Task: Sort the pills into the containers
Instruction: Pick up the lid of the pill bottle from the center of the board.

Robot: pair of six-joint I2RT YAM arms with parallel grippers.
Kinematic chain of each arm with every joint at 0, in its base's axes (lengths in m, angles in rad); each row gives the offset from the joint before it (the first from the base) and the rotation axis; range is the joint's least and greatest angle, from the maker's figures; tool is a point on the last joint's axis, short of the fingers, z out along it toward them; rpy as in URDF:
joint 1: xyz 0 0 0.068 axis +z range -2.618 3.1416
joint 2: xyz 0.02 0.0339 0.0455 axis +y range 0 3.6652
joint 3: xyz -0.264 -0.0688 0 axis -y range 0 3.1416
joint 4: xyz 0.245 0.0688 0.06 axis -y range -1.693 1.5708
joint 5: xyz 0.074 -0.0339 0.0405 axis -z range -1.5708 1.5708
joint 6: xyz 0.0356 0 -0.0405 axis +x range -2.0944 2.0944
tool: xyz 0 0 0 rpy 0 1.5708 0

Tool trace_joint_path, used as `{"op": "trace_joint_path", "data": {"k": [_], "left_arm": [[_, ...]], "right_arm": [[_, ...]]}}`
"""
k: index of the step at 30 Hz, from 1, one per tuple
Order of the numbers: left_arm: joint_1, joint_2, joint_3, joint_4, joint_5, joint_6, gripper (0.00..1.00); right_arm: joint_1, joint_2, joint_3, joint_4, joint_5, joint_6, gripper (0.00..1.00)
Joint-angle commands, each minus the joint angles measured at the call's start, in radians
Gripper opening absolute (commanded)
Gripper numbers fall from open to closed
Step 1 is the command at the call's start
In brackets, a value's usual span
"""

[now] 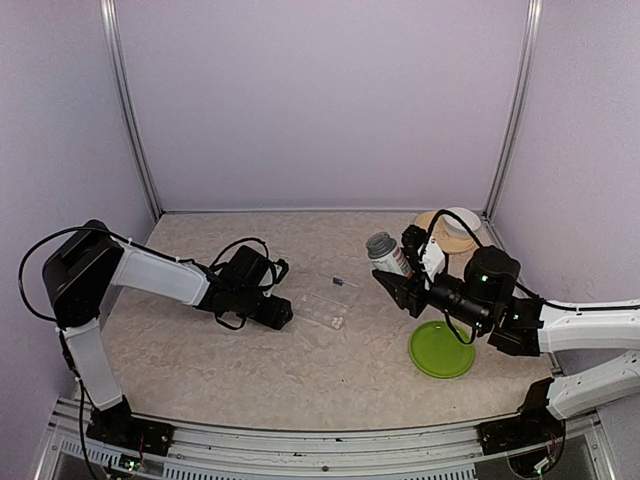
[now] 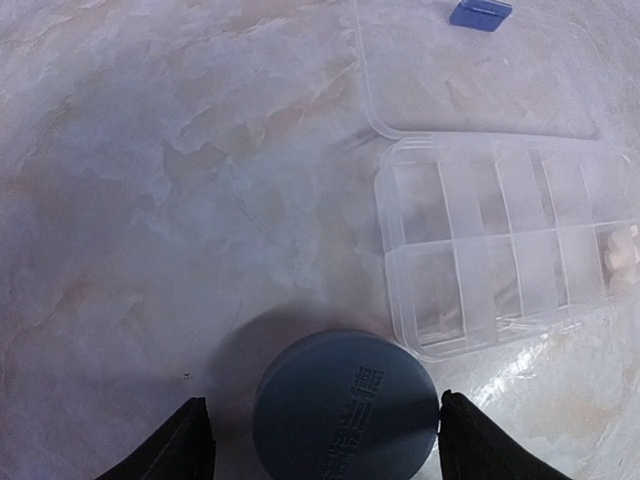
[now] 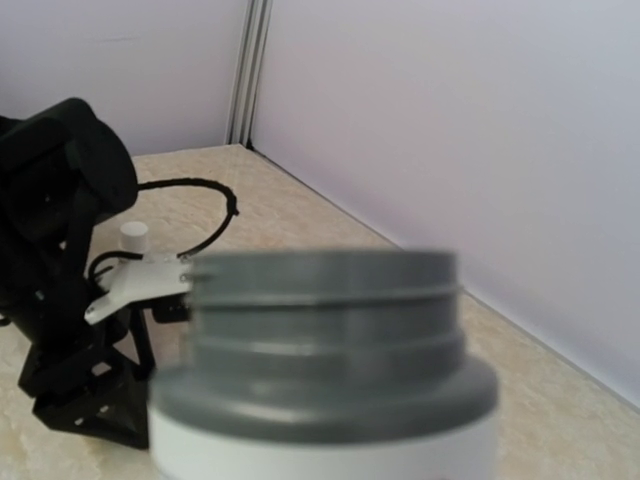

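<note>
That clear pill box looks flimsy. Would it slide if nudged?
Probably. The pill box is thin clear plastic with mostly empty compartments, so it likely weighs little and would skid on the smooth table. Its open lid lies flat, so tipping seems unlikely, though it may flex.

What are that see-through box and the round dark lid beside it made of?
Pill box: clear glossy plastic, it seems; the table shows through its walls. Lid: probably matte blue-grey plastic, with moulded lettering on top.
</note>
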State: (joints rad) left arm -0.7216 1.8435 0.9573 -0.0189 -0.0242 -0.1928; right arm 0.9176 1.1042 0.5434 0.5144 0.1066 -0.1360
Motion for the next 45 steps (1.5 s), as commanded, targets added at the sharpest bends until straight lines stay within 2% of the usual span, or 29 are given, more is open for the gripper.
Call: {"op": "trace_joint_path", "data": {"k": [1,36,45], "left_arm": [[-0.025,-0.001,0.042,-0.03,-0.046,0.026,0.74],[-0.046,0.019,0.054,-0.044,-0.078,0.026,0.64],[-0.046,0.012,0.051,-0.041,-0.081,0.027,0.5]], "right_arm": [[-0.011,0.008,0.04,0.012,-0.018,0.008,0.26],[-0.019,-0.006,0.022,0.006,-0.03,0.027,0.26],[-0.019,-0.003,0.021,0.007,-0.032,0.029,0.26]]}}
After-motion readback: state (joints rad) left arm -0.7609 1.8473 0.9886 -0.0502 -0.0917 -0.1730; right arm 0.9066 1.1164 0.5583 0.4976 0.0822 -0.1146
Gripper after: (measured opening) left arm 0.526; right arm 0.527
